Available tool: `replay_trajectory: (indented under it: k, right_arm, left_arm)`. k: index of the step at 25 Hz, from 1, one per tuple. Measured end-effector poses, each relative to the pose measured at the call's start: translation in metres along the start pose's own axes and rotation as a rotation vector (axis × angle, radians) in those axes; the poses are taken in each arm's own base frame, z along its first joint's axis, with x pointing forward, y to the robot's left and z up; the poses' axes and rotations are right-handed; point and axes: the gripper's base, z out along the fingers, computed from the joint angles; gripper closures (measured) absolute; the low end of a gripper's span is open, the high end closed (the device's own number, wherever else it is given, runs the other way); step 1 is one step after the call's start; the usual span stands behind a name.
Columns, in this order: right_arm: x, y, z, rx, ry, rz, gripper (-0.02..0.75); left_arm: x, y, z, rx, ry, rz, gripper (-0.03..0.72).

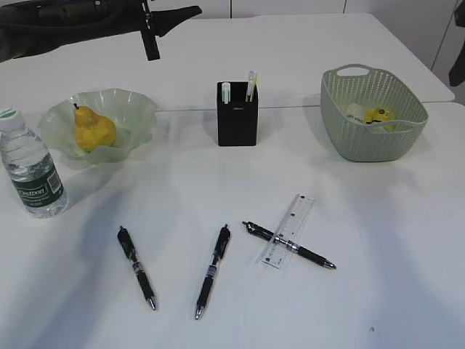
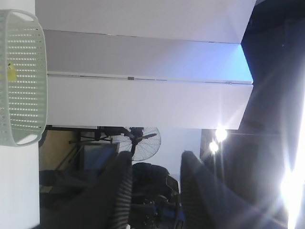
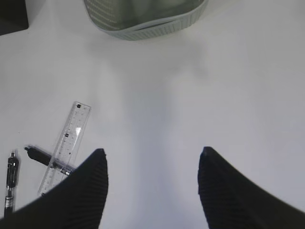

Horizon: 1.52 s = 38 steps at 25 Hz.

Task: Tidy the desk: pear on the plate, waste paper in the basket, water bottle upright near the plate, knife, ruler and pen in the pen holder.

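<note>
The yellow pear point(image 1: 93, 131) lies on the green plate point(image 1: 134, 109). Beside it the water bottle point(image 1: 30, 166) stands upright. Yellow waste paper point(image 1: 379, 115) sits in the basket point(image 1: 363, 145). Two light items poke out of the black pen holder point(image 1: 237, 120); I cannot pick out a knife. The clear ruler point(image 1: 289, 230) lies across one pen point(image 1: 305, 254); two more pens point(image 1: 136, 267) point(image 1: 212, 270) lie left of it. My left gripper point(image 2: 156, 155) is open and empty, raised and facing the room. My right gripper point(image 3: 152, 150) hangs open over bare desk, right of the ruler point(image 3: 65, 147).
The left arm point(image 1: 73, 22) hangs over the desk's far left corner. The basket point(image 2: 21, 76) shows at the left edge of the left wrist view. A seam runs across the desk point(image 1: 290, 107) behind the pen holder. The basket's rim point(image 3: 143, 31) lies ahead of my right gripper.
</note>
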Motion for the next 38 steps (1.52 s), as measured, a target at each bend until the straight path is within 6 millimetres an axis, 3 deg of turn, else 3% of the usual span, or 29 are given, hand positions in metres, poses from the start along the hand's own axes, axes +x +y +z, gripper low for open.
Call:
replay_trajectory:
  k: [4,12,25,29,38]
  right_arm:
    - [0.001,0.0,0.0,-0.005,0.015,0.002,0.265]
    - [0.002,0.001,0.0,-0.016,0.023,0.006,0.264]
    - [0.003,0.002,0.0,-0.024,0.028,0.005,0.265]
    - [0.003,0.002,0.0,-0.026,0.028,-0.001,0.265]
    - [0.003,0.002,0.0,-0.028,0.028,-0.026,0.265]
  left_arm:
    - [-0.004,0.002,-0.008,-0.032,-0.012,0.001,0.453]
    - [-0.005,0.019,-0.019,-0.312,0.013,0.122,0.531]
    - [0.02,-0.019,-0.037,-0.812,0.041,0.409,0.555]
    - [0.036,-0.031,-0.027,-0.947,0.058,0.497,0.555]
    - [0.084,-0.04,0.018,-1.117,0.138,0.638,0.554]
